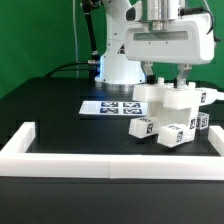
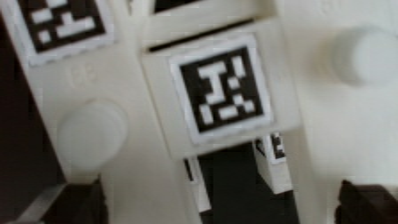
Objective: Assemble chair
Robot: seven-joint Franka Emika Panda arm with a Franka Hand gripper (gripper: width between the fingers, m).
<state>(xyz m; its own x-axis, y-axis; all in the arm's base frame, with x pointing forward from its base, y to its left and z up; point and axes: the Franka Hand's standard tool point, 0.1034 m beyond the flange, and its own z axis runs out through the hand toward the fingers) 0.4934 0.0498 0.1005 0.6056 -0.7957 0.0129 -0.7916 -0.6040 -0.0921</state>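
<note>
The chair parts point(image 1: 165, 105) are a cluster of white blocky pieces with black-and-white tags, at the exterior view's right. My gripper point(image 1: 167, 80) hangs directly over the top of the cluster, a finger on each side of the upper piece. In the wrist view the tagged white piece point(image 2: 222, 90) fills the frame, very close. My gripper point(image 2: 222, 205) shows only as dark fingertips point(image 2: 75, 203) at the two edges, spread wide with white parts between them. The jaws look open; I see no clear clamping contact.
The marker board point(image 1: 108, 106) lies flat on the black table behind and to the left of the cluster. A long low white rail point(image 1: 110, 160) runs along the front and turns back at the left. Small tagged pieces point(image 1: 172, 133) form the lower part of the cluster. The arm's base point(image 1: 120, 60) stands behind.
</note>
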